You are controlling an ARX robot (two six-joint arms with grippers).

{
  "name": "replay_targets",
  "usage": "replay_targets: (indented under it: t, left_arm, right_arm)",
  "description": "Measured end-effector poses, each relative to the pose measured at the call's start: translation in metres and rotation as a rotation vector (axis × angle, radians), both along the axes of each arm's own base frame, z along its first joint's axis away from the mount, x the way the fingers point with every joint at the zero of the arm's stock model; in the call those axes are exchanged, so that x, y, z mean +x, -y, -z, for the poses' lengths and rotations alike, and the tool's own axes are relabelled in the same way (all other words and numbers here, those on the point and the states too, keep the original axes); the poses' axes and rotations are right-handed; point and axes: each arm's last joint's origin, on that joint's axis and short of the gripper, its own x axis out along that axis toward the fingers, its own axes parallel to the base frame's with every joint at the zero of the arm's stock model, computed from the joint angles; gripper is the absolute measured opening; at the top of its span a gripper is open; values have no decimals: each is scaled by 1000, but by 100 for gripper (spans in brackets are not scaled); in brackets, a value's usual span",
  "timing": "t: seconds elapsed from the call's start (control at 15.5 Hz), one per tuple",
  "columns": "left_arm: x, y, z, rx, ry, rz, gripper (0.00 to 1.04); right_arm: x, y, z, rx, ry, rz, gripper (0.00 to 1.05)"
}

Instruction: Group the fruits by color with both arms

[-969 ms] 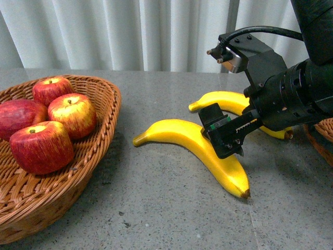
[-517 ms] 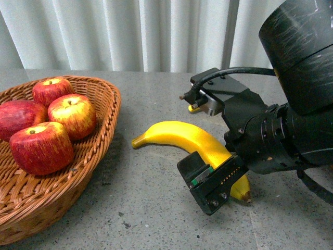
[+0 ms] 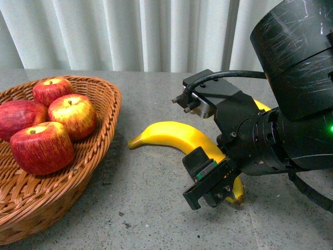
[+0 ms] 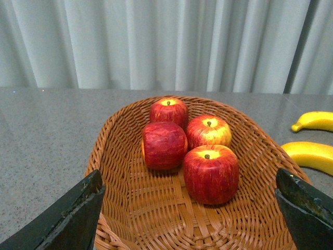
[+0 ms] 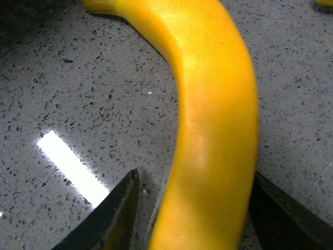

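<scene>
**Right claw astride near banana; apples in basket**

Found right gripper down at table level, at the brown-tipped end of the near banana. Checked right wrist view: jaws spread, one finger on each side of the yellow body. Saw a thin dark gap on one side; cannot tell whether the other finger touches the peel. Not logged as clamped.

Found that banana lying flat on the grey speckled table, its other end pointing toward the wicker basket, near the rim but apart from it. Saw only a sliver of the second banana in the front view, behind the right arm. Confirmed it in the left wrist view, farther back on the table, near the first and not touching. Noted green light lit on the arm.

Found left gripper with jaws wide apart, holding nothing, fingertips framing the near end of the basket.

Counted four red apples in the basket, bunched together: rear apple, yellow-streaked apple, dark apple, front apple. Noted pale pleated curtain behind the table.
</scene>
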Motion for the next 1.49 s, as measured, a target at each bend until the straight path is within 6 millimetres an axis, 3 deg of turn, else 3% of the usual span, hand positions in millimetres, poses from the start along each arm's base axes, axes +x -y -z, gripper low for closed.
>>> replay_targets:
  t: [0.26, 0.52, 0.58, 0.65, 0.78, 0.9, 1.03, 1.1, 1.16, 1.36, 1.49]
  left_arm:
    - [0, 0, 0, 0, 0, 0, 98]
    - [0, 0, 0, 0, 0, 0, 98]
    - [0, 0, 0, 0, 0, 0, 98]
    - [0, 0, 0, 0, 0, 0, 98]
    - [0, 0, 0, 0, 0, 0, 98]
    - [0, 0, 0, 0, 0, 0, 98]
    - [0, 0, 0, 0, 0, 0, 98]
    - [0, 0, 0, 0, 0, 0, 98]
    - [0, 0, 0, 0, 0, 0, 98]
    - [0, 0, 0, 0, 0, 0, 98]
    - [0, 0, 0, 0, 0, 0, 98]
  right_arm:
    - [12, 13, -13, 41, 26, 65, 33]
    - [31, 53, -75, 210, 173, 194, 32]
    - [32, 72, -93, 277, 220, 224, 32]
    - [25, 114, -115, 333, 333, 272, 32]
    - [9, 167, -114, 303, 403, 341, 31]
    - [-7, 215, -90, 248, 355, 398, 31]
    - [-26, 248, -64, 180, 297, 422, 31]
    - [-29, 258, -61, 147, 302, 429, 31]
    - [-31, 263, -61, 127, 307, 426, 35]
    - [-34, 258, -67, 131, 324, 379, 71]
    - [-34, 244, -89, 153, 399, 343, 96]
